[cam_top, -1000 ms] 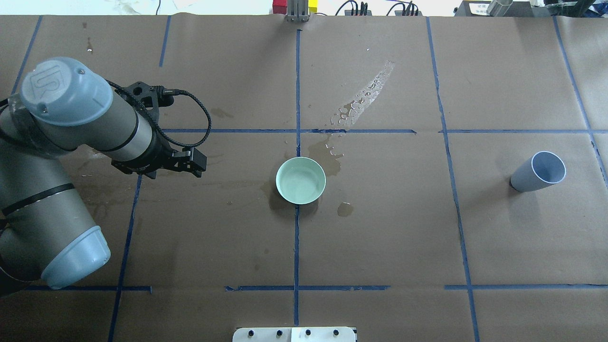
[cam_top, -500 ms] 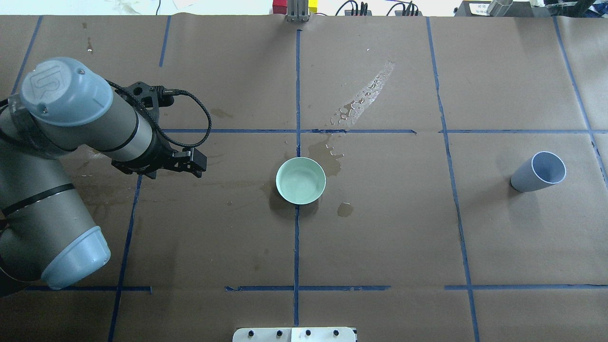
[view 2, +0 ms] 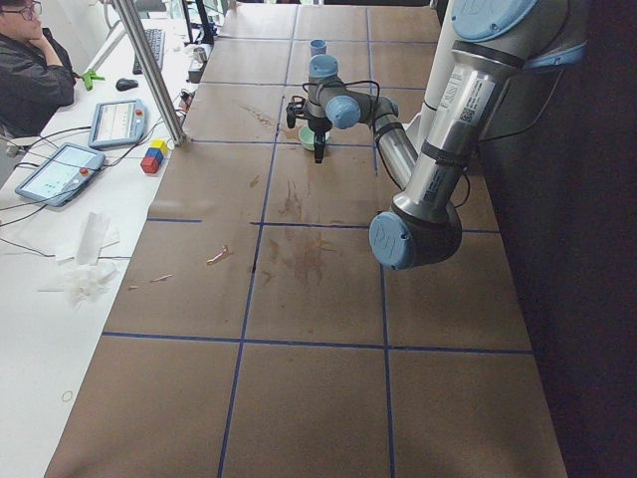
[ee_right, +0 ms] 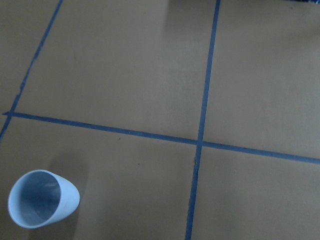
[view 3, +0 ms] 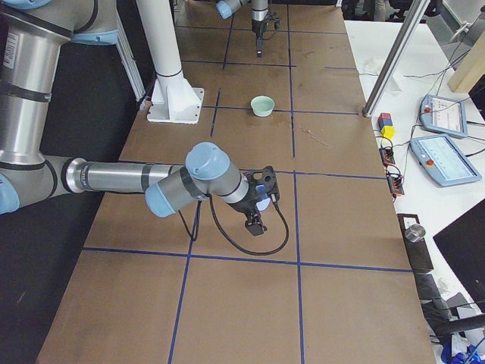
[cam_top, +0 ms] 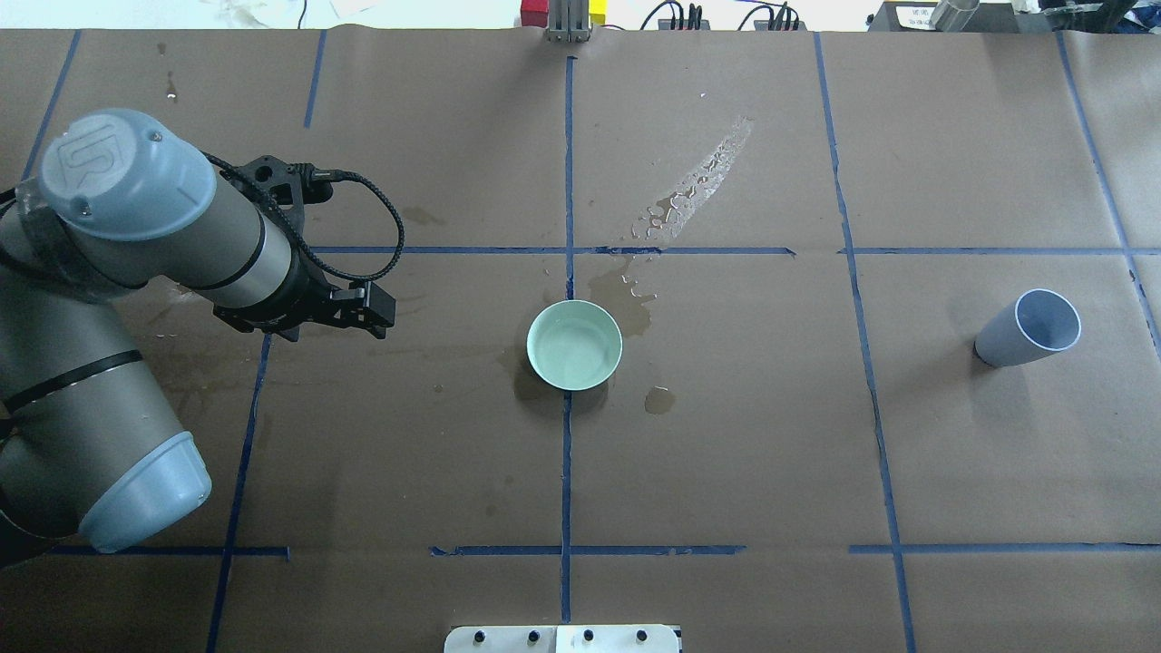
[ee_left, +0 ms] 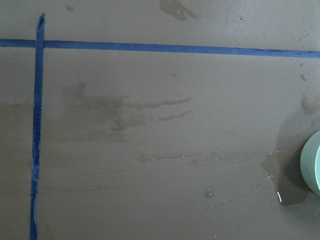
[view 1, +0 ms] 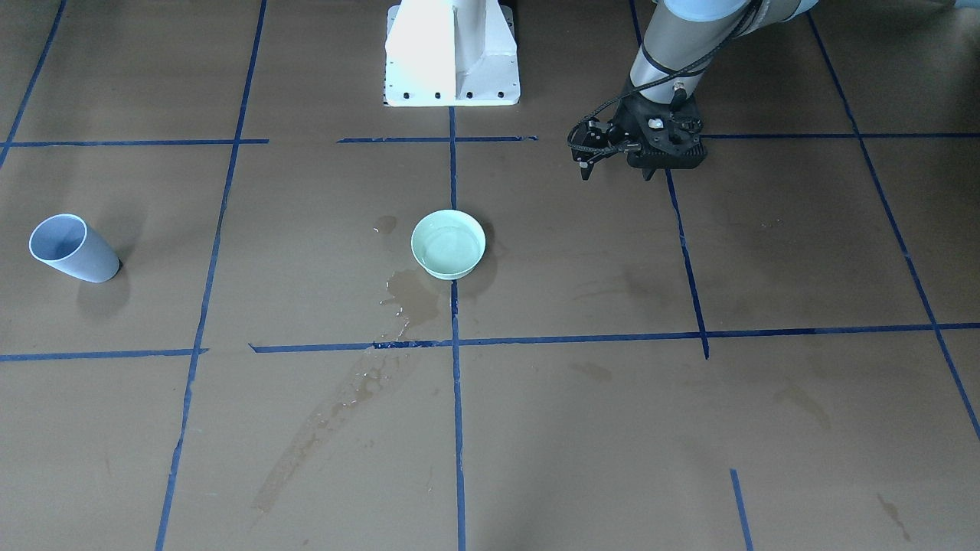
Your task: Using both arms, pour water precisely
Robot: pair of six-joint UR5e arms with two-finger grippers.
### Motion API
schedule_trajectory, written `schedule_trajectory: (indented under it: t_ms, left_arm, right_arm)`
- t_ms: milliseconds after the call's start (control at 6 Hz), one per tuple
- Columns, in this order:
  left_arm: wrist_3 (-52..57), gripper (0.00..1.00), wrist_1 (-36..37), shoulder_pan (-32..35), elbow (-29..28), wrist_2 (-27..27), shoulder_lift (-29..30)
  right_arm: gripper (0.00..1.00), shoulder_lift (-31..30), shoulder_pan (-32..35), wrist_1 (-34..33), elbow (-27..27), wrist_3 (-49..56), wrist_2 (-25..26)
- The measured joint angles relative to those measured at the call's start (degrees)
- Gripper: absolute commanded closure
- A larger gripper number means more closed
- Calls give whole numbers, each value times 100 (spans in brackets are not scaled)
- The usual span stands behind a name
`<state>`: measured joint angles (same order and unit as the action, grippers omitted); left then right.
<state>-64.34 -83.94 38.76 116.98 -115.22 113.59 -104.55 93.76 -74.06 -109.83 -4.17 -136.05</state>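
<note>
Water (view 1: 448, 246) lies in the green bowl (view 1: 448, 273), the blue cup (view 1: 76, 252) stands apart, so pouring looks done; left gripper (view 1: 617, 174) gapes empty, right gripper (view 3: 255, 224) is open too.

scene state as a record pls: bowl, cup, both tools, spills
bowl: pale green, table centre, water inside
cup: blue-grey, standing free on robot's right side
left tool: open, empty, apart from bowl
right tool: above table near cup; open
spills: wet patches beside bowl
</note>
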Motion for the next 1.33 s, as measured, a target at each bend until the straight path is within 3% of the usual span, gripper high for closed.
schedule_trajectory:
  t_ms: [333,500,833,1333]
  left_arm:
    - [2,0,0,0,-2,7,-1]
    - [2,0,6,-7,-10,8,13]
    - [-376,0,19,-73,-281,24,379]
    - [-1322,0,-233,-547,-1399,403,1372]
  right_arm:
    - [0,626,-176,-1918,316,1310,398]
    - [0,982,-130,-2363,748,1715,459]
    - [0,1135,-107,-2479,1168,1858,397]
    - [0,1113,-104,-2482,1173,1867,223]
